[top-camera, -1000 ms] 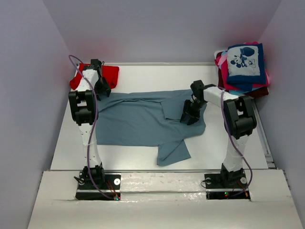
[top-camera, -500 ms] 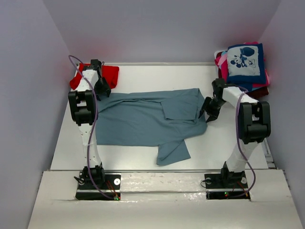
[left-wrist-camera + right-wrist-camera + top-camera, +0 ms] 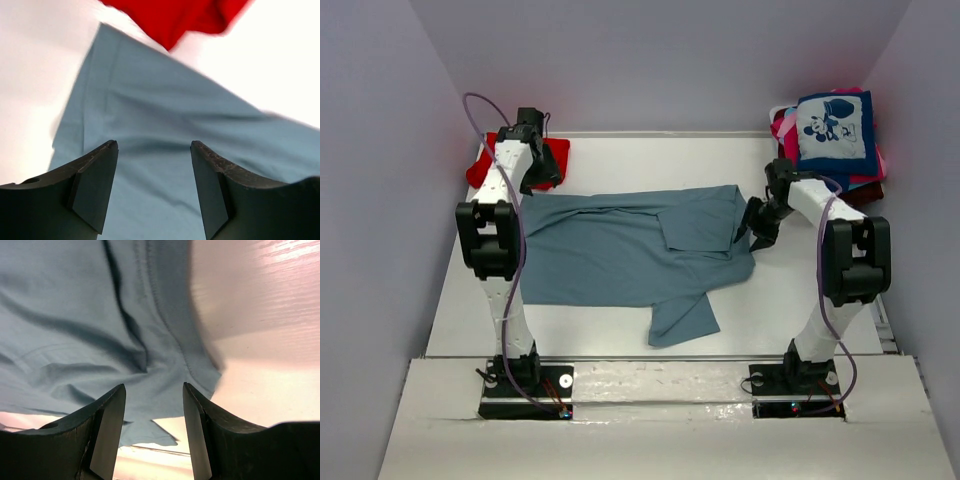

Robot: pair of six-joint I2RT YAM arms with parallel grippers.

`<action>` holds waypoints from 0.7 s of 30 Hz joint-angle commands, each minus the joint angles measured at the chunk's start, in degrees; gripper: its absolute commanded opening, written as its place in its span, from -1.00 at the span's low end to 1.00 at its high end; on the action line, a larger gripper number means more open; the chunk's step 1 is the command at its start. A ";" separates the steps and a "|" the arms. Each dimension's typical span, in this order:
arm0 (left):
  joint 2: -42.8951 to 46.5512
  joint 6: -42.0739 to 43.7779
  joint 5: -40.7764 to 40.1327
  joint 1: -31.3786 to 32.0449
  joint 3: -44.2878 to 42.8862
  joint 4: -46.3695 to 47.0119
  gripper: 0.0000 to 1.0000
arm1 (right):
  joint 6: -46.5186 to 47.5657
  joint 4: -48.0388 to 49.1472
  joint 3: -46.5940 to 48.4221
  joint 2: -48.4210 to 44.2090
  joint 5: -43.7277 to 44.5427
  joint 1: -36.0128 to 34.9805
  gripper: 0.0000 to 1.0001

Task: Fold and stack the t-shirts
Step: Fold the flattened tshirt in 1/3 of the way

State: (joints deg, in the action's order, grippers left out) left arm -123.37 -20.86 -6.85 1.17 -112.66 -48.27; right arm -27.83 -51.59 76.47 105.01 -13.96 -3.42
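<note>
Midway through a fold-and-stack job, a dusty grey-blue tee lies spread across the middle of the white table. One sleeve flops toward the near edge, and a flap on the right side is doubled over the body. A red tee sits crumpled at the far-left corner, just beyond the blue one's corner. The stack of folded shirts is at far right, w/ a navy mouse-print tee on top.

The fabric looks thin, soft and light. It'll likely sag and wrinkle when lifted, so the best holds are probably the hem, shoulder seams or corners, pinched right at the edge.

L arm reaches long toward the far-left corner, the left gripper hovering tilted over the blue tee's corner, just below the red cloth. Its fingers are spread apart w/ nothing between them. R arm folds inward at the elbow, the right gripper angled down over the shirt's right-hand edge. Its jaws also stand parted and empty, w/ the stitched hem and bare tabletop visible past them.
</note>
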 commanded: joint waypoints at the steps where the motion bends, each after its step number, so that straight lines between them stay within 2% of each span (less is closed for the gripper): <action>1: 10.33 -1.20 -3.17 3.57 7.07 -0.42 0.44 | 0.94 -0.61 2.46 -4.29 -2.57 -1.85 0.10; 4: 15.43 -2.25 -2.29 6.11 14.82 0.98 0.44 | 0.50 0.35 1.15 -4.46 -4.50 -3.34 0.10; 12: 27.37 -3.57 2.71 7.97 35.82 5.99 0.43 | -0.73 3.95 -2.29 -2.88 -6.35 -8.79 0.09; 17: 31.87 -3.40 4.91 9.03 42.59 6.87 0.43 | -0.90 4.66 -2.46 -1.48 -6.17 -11.07 0.09; 21: 32.23 -3.66 6.59 9.03 46.29 8.19 0.41 | -1.34 5.71 -2.81 0.19 -6.43 -12.49 0.06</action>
State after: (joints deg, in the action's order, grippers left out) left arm -94.11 -23.88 -2.22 9.78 -69.41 -42.57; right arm -28.42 -48.47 74.13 103.37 -19.40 -14.70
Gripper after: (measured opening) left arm 0.711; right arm 0.540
